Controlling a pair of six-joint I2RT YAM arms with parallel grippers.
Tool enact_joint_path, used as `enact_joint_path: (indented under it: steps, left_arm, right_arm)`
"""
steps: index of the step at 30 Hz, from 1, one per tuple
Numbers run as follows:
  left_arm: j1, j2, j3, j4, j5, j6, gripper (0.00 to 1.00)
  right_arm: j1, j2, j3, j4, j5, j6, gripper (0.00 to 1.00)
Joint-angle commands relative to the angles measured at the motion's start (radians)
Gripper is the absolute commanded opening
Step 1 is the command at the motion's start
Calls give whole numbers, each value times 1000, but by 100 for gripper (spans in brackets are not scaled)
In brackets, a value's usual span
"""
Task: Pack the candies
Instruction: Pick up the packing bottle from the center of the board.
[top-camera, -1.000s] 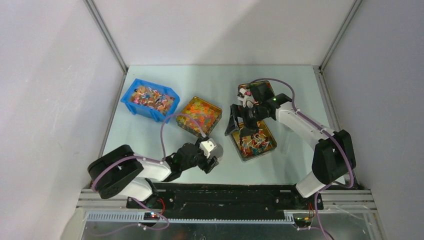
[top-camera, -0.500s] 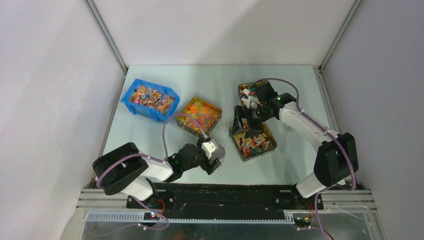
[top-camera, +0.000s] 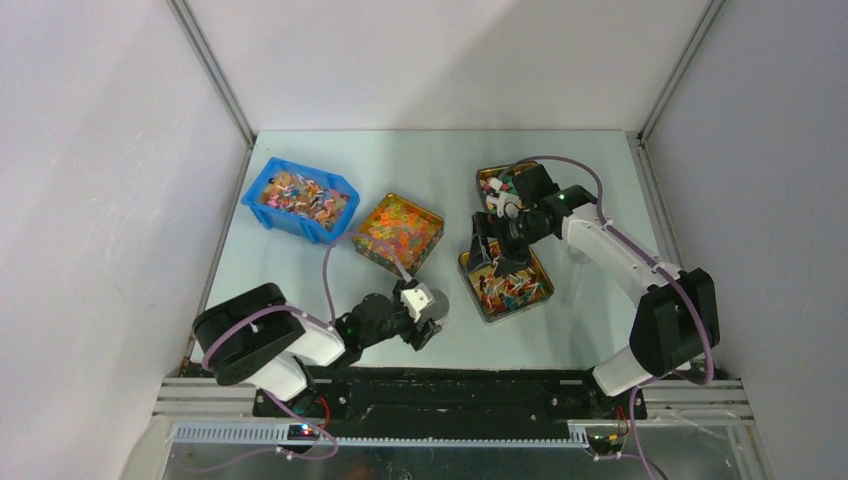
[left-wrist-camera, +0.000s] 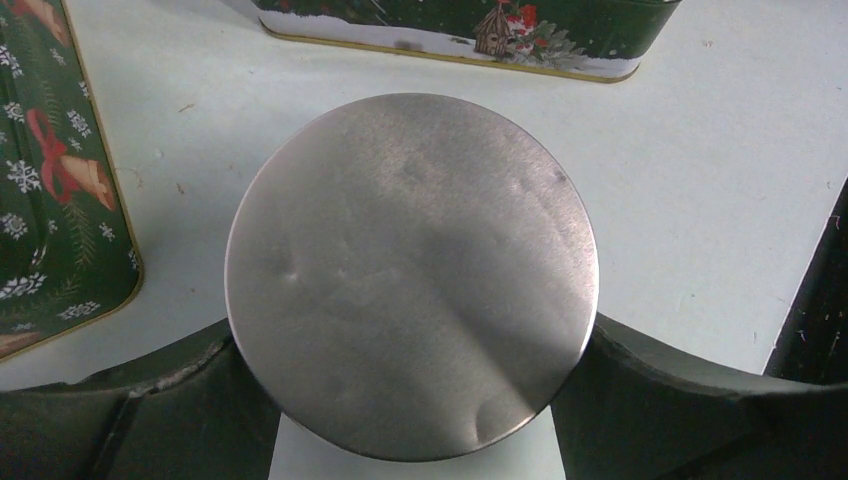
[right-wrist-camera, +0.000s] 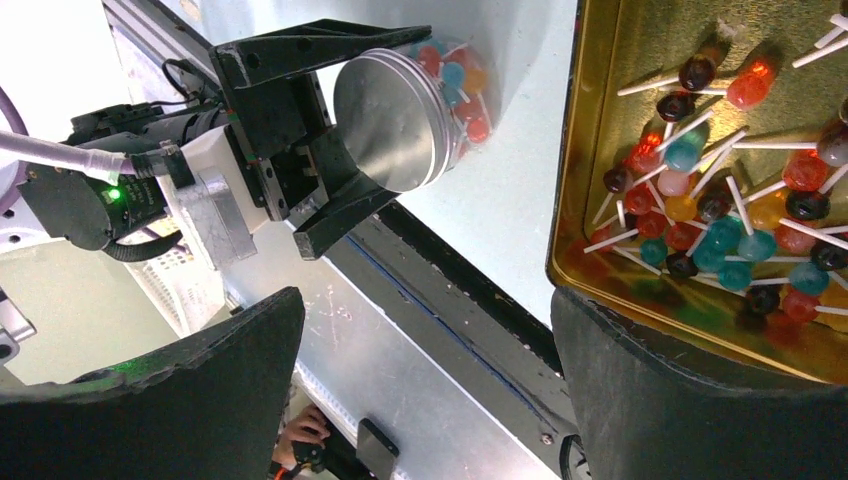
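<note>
The candies (right-wrist-camera: 720, 210) are small lollipops with white sticks, lying in a gold tin (top-camera: 478, 297) at centre right. My right gripper (top-camera: 493, 254) hovers open over that tin's left part, and in the right wrist view this gripper (right-wrist-camera: 425, 310) has nothing between its fingers. A clear jar (right-wrist-camera: 455, 75) with a silver lid (left-wrist-camera: 410, 270) holds a few candies near the table's front edge. My left gripper (top-camera: 430, 322) is shut on the jar, one dark finger (left-wrist-camera: 150, 400) against each side of the lid.
A blue bin (top-camera: 262, 178) of mixed sweets stands at back left. A tin of orange and yellow sweets (top-camera: 400, 230) sits beside it. Another tin (top-camera: 492, 176) lies behind the right arm. Green Christmas-print tin walls (left-wrist-camera: 50, 200) flank the jar.
My right gripper has shifted a little to the right over the gold tin. The left arm's elbow crept right, while the jar stayed in place.
</note>
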Motion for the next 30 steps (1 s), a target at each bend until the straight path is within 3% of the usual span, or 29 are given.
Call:
enact_joint_path:
  steps: [1, 9, 19, 23, 30]
  left_arm:
    - [-7, -28, -30, 122, -16, 18, 60]
    - [-7, -190, -33, -15, 34, 41, 53]
    - [-7, -593, 97, -596, 95, 167, 53]
    - [-7, -683, 178, -844, 143, 201, 51]
    - [-7, -748, 298, -1061, 282, 253, 50]
  right_arm:
    - [-3, -48, 5, -13, 16, -33, 95]
    - [16, -87, 5, 3, 9, -85, 96]
    - [92, -228, 5, 91, 47, -168, 96]
    - [121, -269, 4, 118, 35, -225, 99]
    - [226, -342, 5, 174, 83, -349, 100]
